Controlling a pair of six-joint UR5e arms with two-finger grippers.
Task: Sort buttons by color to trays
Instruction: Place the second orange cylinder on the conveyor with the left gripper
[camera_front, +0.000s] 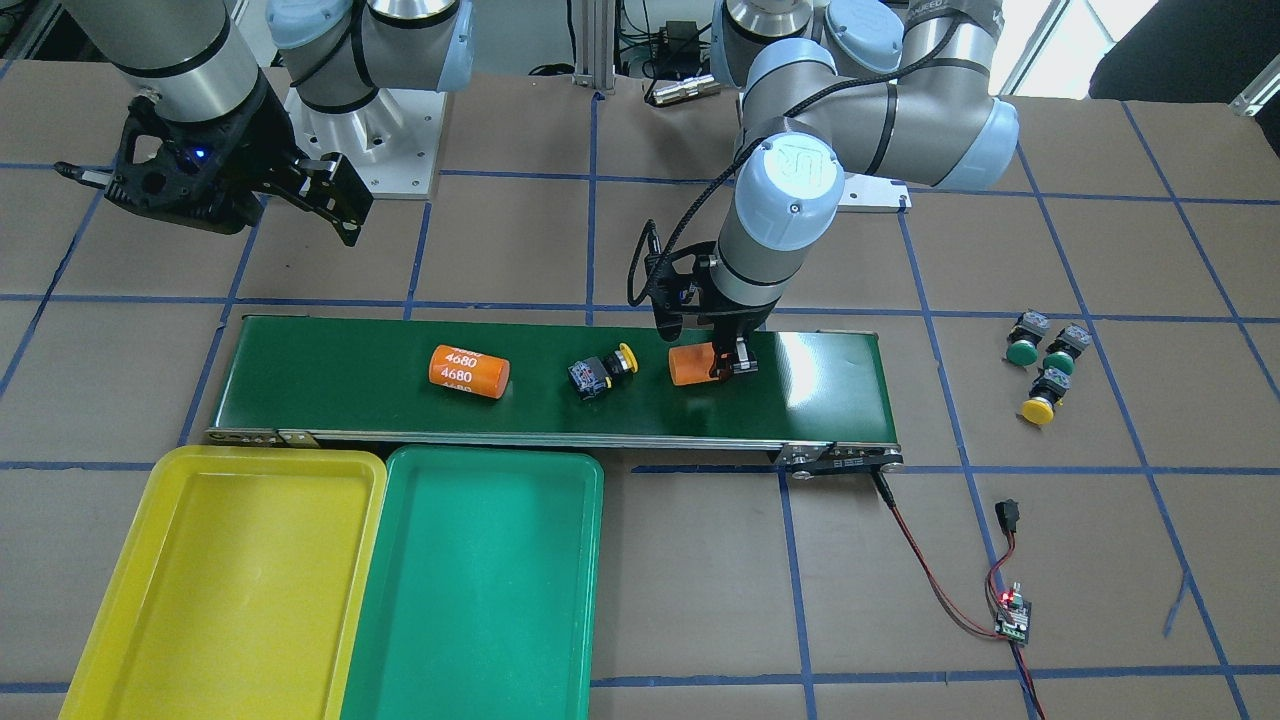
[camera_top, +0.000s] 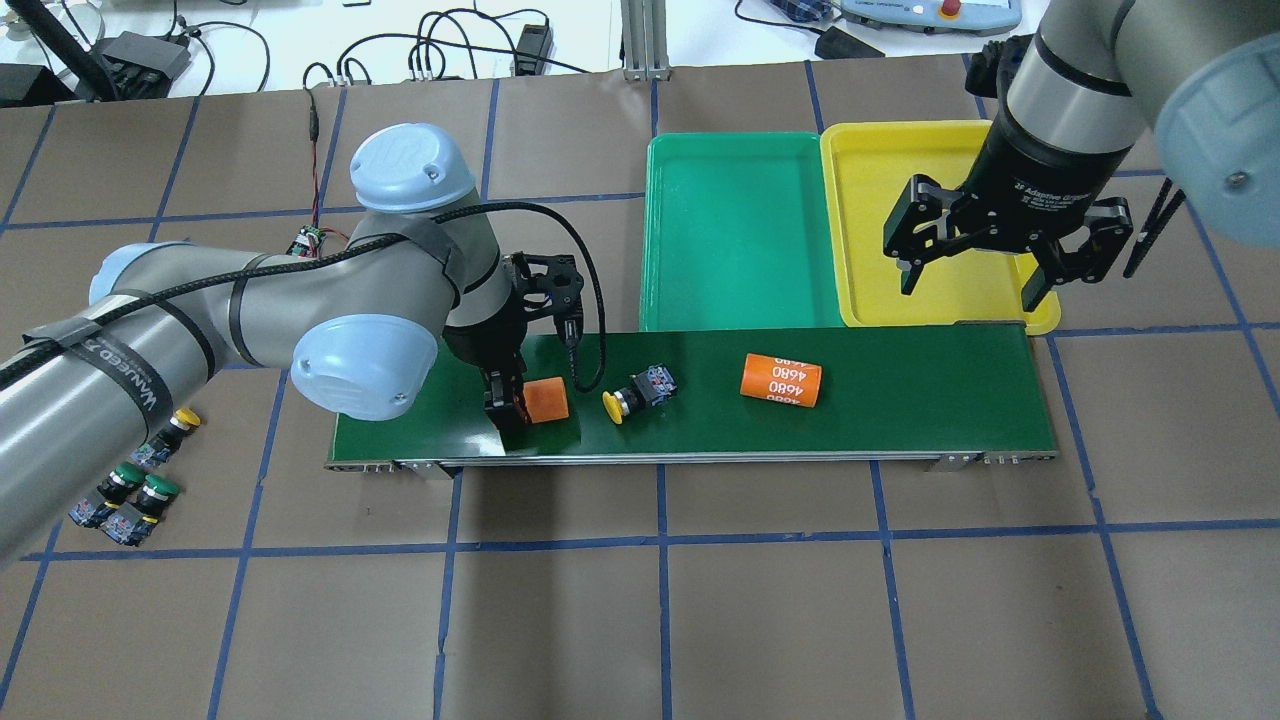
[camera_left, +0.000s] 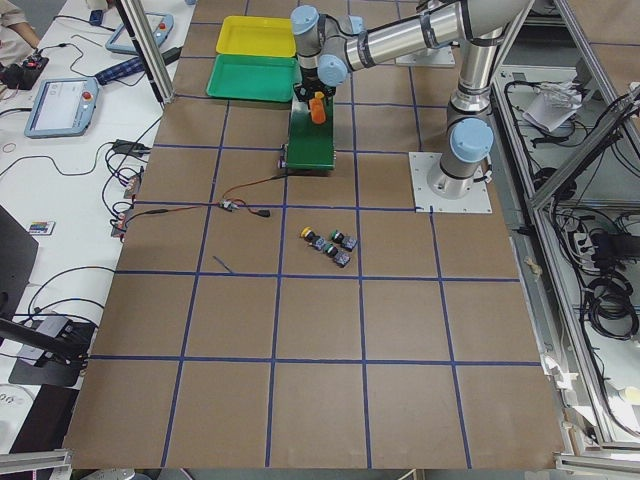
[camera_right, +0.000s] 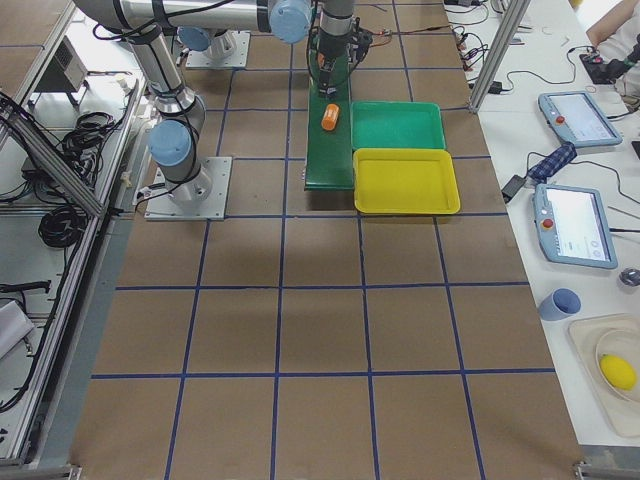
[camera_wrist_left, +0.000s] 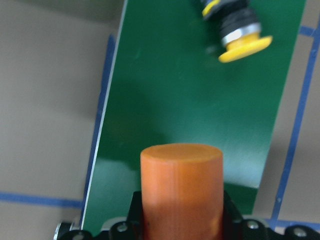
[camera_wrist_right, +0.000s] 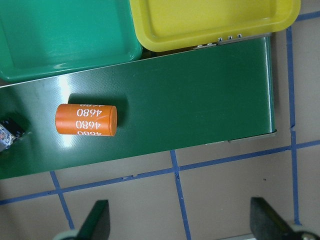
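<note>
The left gripper (camera_front: 728, 362) is letting go of a plain orange cylinder (camera_front: 688, 366) at the belt's (camera_front: 330, 385) end nearest the loose buttons. Whether the cylinder rests on the belt or hangs just above it cannot be told. One yellow button (camera_front: 605, 372) lies on its side mid-belt, just beside that cylinder, with the 4680 cylinder (camera_front: 468, 371) farther along. Three buttons (camera_front: 1042, 372), two green and one yellow, sit on the table off the belt's end. The yellow tray (camera_front: 240, 570) and green tray (camera_front: 480, 590) lie side by side along the belt's far edge from the robot, with no button in either.

The right gripper (camera_top: 975, 270) hangs wide open and holds nothing, above the belt's other end by the yellow tray.

Sorting looks barely begun; the step in hand seems to be loading the belt. Next, the left gripper would have to finish letting go and lift clear, and the right must close on the yellow button, not the 4680 cylinder lying nearer to it.
</note>
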